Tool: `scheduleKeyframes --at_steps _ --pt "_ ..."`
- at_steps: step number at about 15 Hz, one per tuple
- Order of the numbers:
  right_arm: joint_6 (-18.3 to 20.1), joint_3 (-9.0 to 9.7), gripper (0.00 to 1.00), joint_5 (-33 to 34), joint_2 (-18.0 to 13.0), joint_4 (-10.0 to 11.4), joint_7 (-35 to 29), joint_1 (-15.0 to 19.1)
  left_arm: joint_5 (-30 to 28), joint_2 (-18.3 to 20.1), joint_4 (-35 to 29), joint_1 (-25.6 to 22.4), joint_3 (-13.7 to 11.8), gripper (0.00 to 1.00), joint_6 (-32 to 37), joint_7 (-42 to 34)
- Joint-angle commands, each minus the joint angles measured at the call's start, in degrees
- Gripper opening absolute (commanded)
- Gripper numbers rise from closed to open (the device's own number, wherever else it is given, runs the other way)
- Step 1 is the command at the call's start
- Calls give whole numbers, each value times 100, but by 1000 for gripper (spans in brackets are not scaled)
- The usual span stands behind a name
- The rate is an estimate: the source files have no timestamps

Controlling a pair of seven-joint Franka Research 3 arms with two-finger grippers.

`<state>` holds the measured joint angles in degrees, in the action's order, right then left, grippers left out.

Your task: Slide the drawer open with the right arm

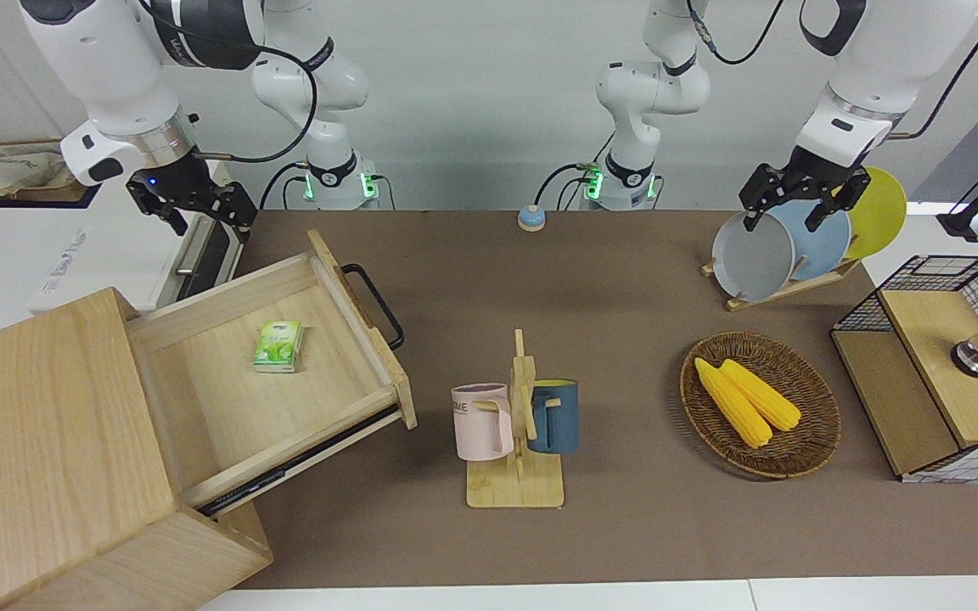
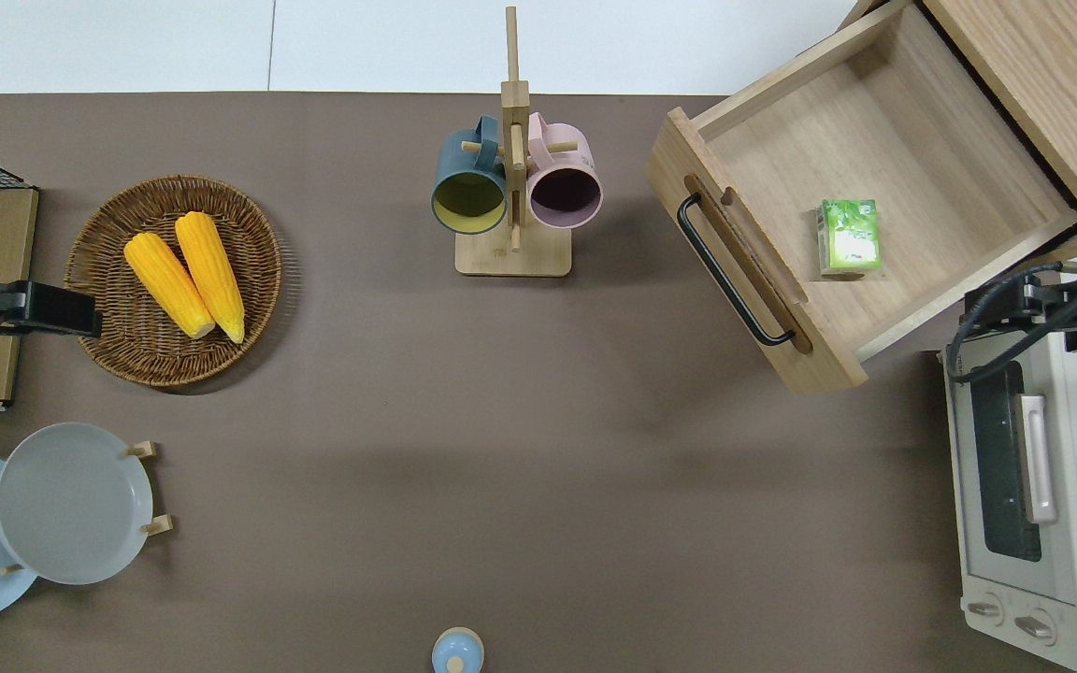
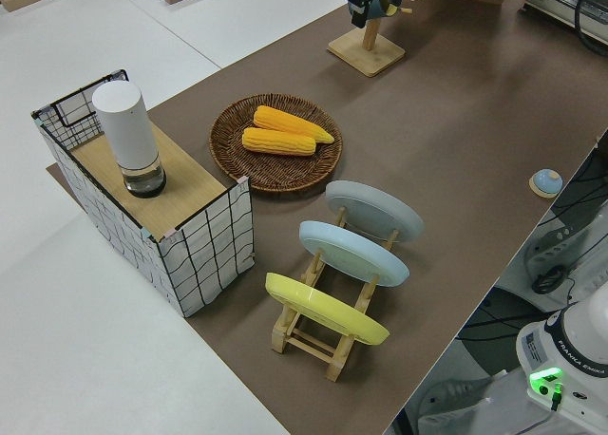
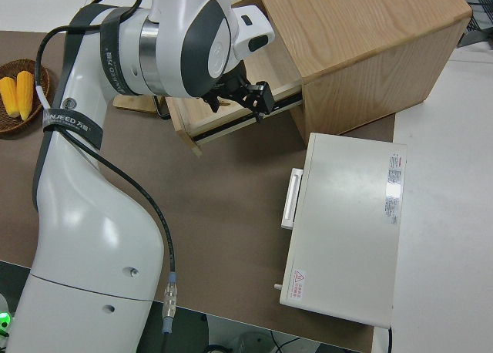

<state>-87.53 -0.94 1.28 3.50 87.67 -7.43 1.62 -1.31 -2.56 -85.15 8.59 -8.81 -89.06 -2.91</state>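
**Already out: drawer stood open, right claw clear of it**

Around the drawer (image 1: 277,373) little stood in the way. A green carton (image 1: 278,345) lay inside on the wooden floor. A mug stand (image 1: 517,441) with a pink mug (image 1: 482,421) and a blue mug (image 1: 553,415) stood on the table toward its middle, apart from the drawer's black bar handle (image 1: 376,304). A white toaster oven (image 2: 1034,495) sat nearer to the robots than the drawer, at the right arm's end. Toward the left arm's end were a wicker basket (image 1: 803,441) with two corn cobs (image 1: 746,401), a plate rack (image 1: 795,284) and a wire-mesh cabinet (image 1: 935,373).

A brown mat (image 1: 608,280) covered the table; the wall past the arms was plain white.

The drawer was pulled well out of the big wooden cabinet (image 1: 47,450), angled toward the table's middle. The right gripper (image 1: 192,208) hung in the air over the gap between the drawer's side and the oven, fingers spread apart, holding nothing and touching nothing. The left arm was parked, its gripper (image 1: 799,204) likewise spread and empty.
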Motion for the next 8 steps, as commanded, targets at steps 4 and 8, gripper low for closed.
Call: scheduleKeyframes --at_steps 4,8 --pt "-115 -706 987 -172 -104 155 -22 -593 87 -69 112 99 -94 998 -6 -43" --pt "-97 -697 987 -172 -86 128 -13 -584 78 -69 112 99 -94 995 -6 -43"
